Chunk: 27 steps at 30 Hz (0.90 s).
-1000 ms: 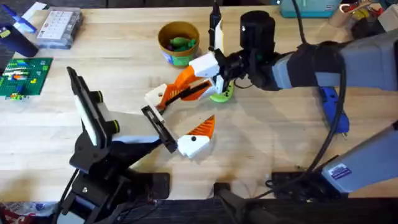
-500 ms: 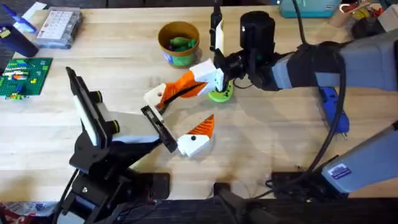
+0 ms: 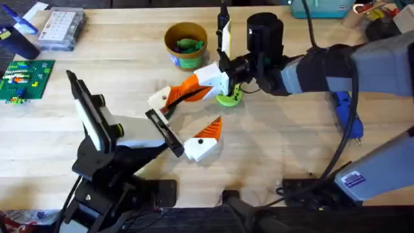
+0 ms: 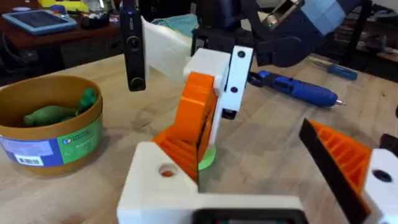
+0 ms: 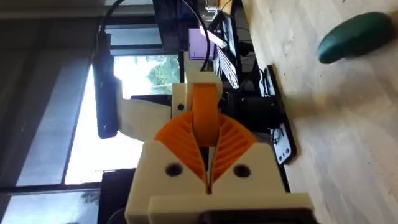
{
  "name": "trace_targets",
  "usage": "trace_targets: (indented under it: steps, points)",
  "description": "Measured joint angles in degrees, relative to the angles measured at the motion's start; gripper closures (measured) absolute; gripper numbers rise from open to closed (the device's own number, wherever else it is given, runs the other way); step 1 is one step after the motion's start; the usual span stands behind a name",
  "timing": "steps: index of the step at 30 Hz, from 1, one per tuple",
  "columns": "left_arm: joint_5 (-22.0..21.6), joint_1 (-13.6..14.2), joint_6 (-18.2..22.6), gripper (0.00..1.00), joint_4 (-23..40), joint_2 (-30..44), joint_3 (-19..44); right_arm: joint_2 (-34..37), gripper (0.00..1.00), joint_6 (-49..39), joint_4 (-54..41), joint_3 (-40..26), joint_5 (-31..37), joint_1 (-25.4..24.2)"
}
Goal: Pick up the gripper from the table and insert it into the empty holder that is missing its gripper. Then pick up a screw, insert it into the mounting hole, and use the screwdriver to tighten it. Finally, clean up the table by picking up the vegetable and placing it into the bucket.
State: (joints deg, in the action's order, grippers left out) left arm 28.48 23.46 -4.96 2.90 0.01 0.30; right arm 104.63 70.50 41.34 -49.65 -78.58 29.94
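near the middle of the worktop (image 3: 272,149), the right arm's fingers (image 3: 208,79) pinch the gripper (image 3: 173,95), its white base toward the left arm and its orange body rising into the grip. the right wrist view shows those fingers (image 5: 208,155) pressed on both sides of the orange wedge (image 5: 204,118). just below and to the left in the overhead view, the holder (image 3: 163,131) sits at the tip of the black-and-white left arm, its two white-and-orange fingers standing wide apart. with both fingers mounted, i can tell a spread state for the left arm. a lime-green disc (image 3: 229,98) lies just beside the right arm's fingers. farther back stands the bucket (image 3: 185,44), with a green vegetable (image 3: 189,45) inside it. a blue screwdriver (image 3: 345,115) lies under the right arm's grey sleeve.
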Motion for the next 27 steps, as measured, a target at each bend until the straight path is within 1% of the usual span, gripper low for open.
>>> trace_targets:
  steps: [2,3,7,11,15,18,23,24,25,27]
  points:
    - [-0.1,0.0,0.0,0.014,0.0,0.0,0.0,0.0,0.989,0.0,0.0,0.0,0.2,0.0]
    - [-0.1,0.0,0.0,0.014,0.0,0.0,0.0,0.0,0.967,0.0,-0.1,0.0,0.2,0.0]
    - [-0.2,0.0,0.0,0.014,0.0,0.0,0.0,0.0,0.837,0.1,-0.3,0.0,0.7,0.2]
    - [0.8,0.0,0.1,0.014,0.0,0.0,0.0,0.0,0.723,0.0,-0.5,0.0,1.9,0.9]
    - [1.0,0.0,0.1,0.013,0.0,0.0,0.0,0.0,0.655,0.0,-0.5,0.0,2.4,1.1]
    - [1.2,0.0,0.1,0.013,0.0,0.0,0.0,0.0,0.489,0.1,-0.5,0.0,2.6,1.1]
    - [1.5,0.0,0.1,0.013,0.0,0.0,0.0,0.0,0.071,0.1,-0.5,0.0,2.8,1.1]
    - [1.6,0.0,0.1,0.013,0.0,0.0,0.0,0.0,0.029,0.0,-0.5,0.0,2.8,1.0]
    - [1.6,0.0,0.1,0.013,0.0,0.0,0.0,0.0,0.013,0.0,-0.5,0.0,3.0,0.9]
    - [1.6,0.0,0.2,0.013,0.0,0.0,0.0,0.0,0.007,0.0,-0.5,0.0,3.6,0.6]
